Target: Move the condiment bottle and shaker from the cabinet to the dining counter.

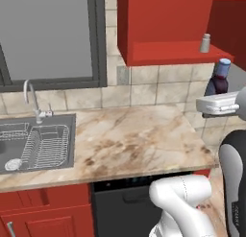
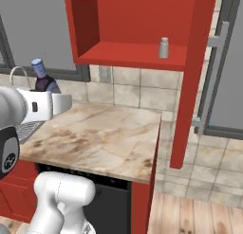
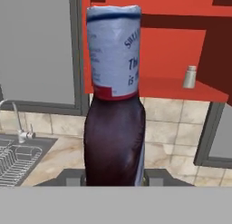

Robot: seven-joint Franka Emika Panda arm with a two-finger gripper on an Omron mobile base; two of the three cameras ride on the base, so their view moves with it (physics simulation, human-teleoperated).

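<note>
Condiment bottle (image 3: 114,128): standing upright above the counter (image 1: 139,140), fingers (image 3: 156,175) pinching its base, tips mostly hidden. Cap lettering cut off, reading only "Th", "is". Shaker (image 2: 163,48): sitting on the open cabinet (image 2: 133,55) shelf, details too small.

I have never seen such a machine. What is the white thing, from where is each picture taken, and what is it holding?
The white thing is a robot arm in a computer-drawn kitchen. Two pictures come from cameras on its base, one behind it on the left and one on the right. The third comes from a camera on its hand, looking along the gripper. Its jaws are closed on a dark bottle with a pale cap, held upright above the marble counter. A small grey shaker stands on the shelf of the open red cabinet. At the left there is a sink with a tap.
</note>
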